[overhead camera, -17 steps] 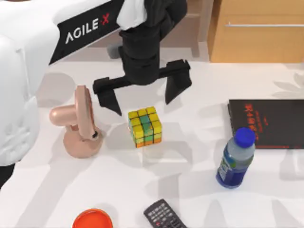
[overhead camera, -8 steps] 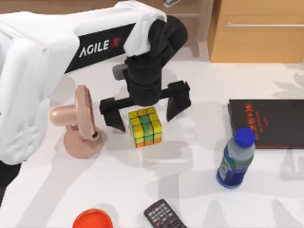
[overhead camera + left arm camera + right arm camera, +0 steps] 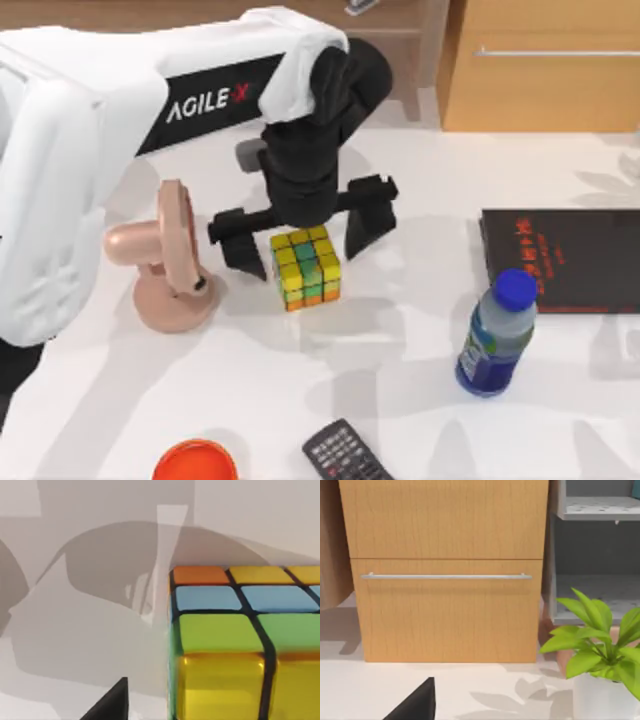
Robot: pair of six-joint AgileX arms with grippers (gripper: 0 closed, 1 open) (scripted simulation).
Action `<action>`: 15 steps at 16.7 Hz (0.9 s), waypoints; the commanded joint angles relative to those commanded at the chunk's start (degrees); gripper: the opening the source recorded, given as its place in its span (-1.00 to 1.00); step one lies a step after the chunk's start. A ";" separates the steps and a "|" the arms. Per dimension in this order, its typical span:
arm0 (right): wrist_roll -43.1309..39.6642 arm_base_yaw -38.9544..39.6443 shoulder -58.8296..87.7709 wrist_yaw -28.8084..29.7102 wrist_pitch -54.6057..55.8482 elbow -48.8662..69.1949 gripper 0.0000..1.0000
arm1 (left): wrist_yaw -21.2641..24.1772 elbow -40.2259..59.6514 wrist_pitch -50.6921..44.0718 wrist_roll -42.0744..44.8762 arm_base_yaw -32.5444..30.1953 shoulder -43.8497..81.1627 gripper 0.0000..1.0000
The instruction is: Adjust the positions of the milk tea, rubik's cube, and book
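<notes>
The rubik's cube (image 3: pixel 306 266), with yellow, green and orange squares, sits on the white table left of centre. My left gripper (image 3: pixel 302 254) is open and lowered over it, one black finger on each side and neither touching. In the left wrist view the cube (image 3: pixel 240 645) looms close, with one black fingertip (image 3: pixel 111 704) beside it. The milk tea is out of view. My right arm is parked, its wrist camera facing a wooden cabinet (image 3: pixel 445 570).
A pink desk fan (image 3: pixel 165 262) stands just left of the left gripper. A blue water bottle (image 3: pixel 497 335) and a thin black book with red lettering (image 3: pixel 565 260) are at the right. A remote (image 3: pixel 345 455) and an orange-red disc (image 3: pixel 195 462) lie at the front edge.
My left gripper has come down and forward from behind the cube, and its open fingers now straddle it. The cube and the other objects have not moved.
</notes>
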 joint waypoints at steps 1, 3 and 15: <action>0.00 0.00 0.00 0.00 0.00 0.00 1.00 | 0.00 0.00 0.00 0.00 0.00 0.00 0.40; 0.00 0.00 0.00 0.00 0.00 0.00 1.00 | 0.00 0.00 0.00 0.00 0.00 0.00 0.10; 0.00 0.00 0.00 0.00 0.00 0.00 1.00 | 0.00 0.00 0.00 0.00 0.00 0.00 -1.00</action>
